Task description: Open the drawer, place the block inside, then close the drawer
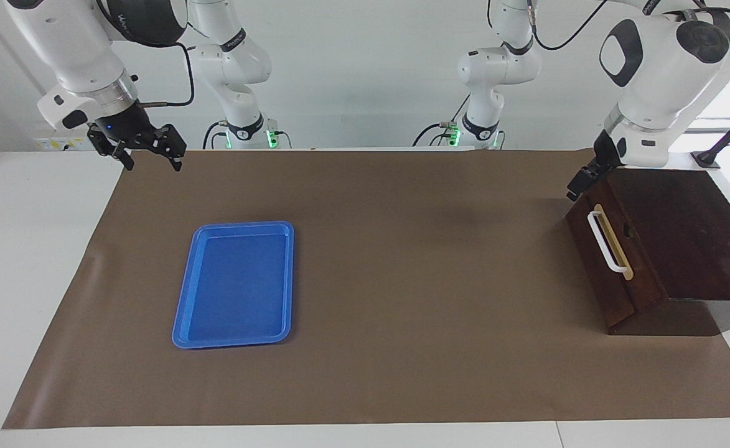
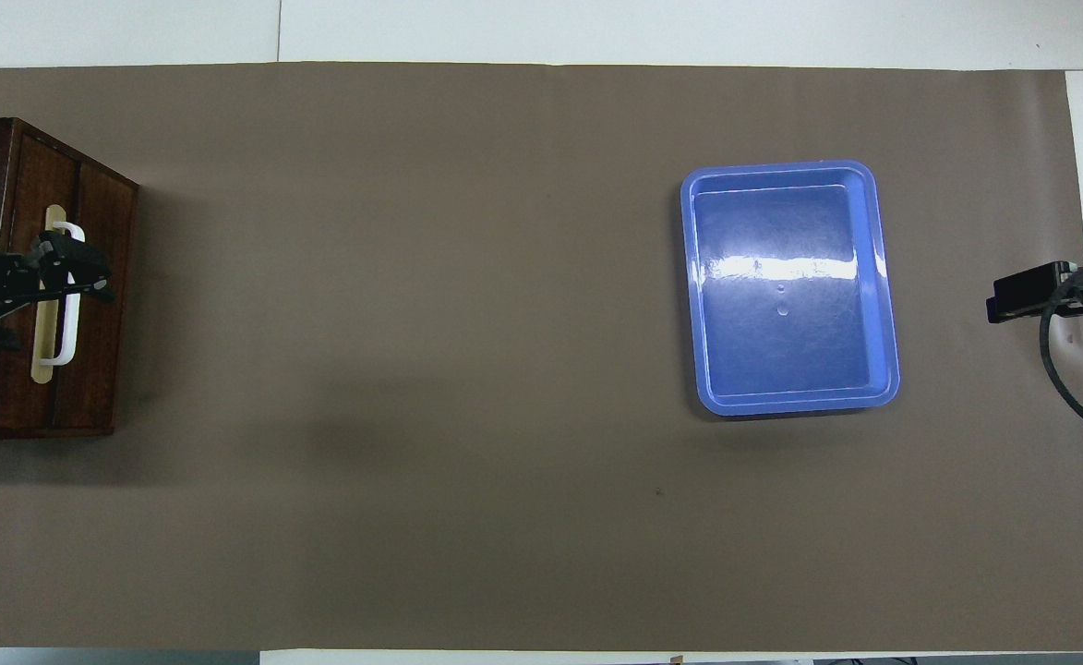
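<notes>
The drawer (image 1: 596, 267) is shut in the dark wooden cabinet (image 1: 688, 230) at the left arm's end of the table, its white bar handle (image 1: 608, 244) facing the table's middle. In the overhead view the drawer (image 2: 98, 369) and handle (image 2: 65, 344) show too. My left gripper (image 1: 579, 182) hangs over the cabinet's front top edge, by the handle's middle; from above it (image 2: 75, 275) covers part of the handle. My right gripper (image 1: 151, 160) is open and empty, raised over the mat's edge at the right arm's end (image 2: 1012, 303). The yellow block is not in view.
A flat blue tray (image 1: 181, 311) lies empty on the brown mat (image 1: 402, 280) toward the right arm's end; it also shows in the overhead view (image 2: 703, 369). White tabletop borders the mat.
</notes>
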You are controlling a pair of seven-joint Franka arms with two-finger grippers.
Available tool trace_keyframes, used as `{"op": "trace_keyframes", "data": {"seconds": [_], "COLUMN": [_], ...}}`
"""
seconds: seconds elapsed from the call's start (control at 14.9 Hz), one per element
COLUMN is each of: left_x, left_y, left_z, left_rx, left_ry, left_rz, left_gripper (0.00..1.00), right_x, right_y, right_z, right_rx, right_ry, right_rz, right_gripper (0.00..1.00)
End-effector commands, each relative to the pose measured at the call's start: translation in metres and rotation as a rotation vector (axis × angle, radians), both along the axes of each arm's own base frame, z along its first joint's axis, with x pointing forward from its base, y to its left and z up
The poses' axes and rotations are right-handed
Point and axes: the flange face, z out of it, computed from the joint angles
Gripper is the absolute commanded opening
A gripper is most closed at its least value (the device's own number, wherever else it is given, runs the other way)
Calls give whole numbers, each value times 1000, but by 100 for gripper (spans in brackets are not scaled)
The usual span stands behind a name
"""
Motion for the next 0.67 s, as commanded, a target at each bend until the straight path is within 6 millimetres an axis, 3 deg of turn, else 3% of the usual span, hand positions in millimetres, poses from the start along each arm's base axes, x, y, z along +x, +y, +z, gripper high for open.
{"op": "trace_keyframes", "data": {"seconds": [0.0,0.07,0.34,0.47,0.54,0.61], "left_x": [-5,-5,-7,-10,-8,-7], "left_y": [14,22,21,21,22,22], "left_z": [3,1,1,7,25,26], "left_rx": [-52,-60,-63,-70,-75,-78], "left_ry": [28,31,66,78,87,99], "left_rz": [-161,-206,-278,-298,-351,-359], "left_gripper": [100,100,100,100,100,100], "right_x": [-1,-1,-1,-2,-3,-4], "right_y": [-1,-1,0,1,2,2], "right_z": [5,5,5,6,3,2], "right_rx": [-6,-5,-5,-5,-5,-5], "right_ry": [-8,-5,-6,-8,-2,1], "right_rz": [-14,-10,26,30,33,33], "right_gripper": [100,100,100,100,100,100]}}
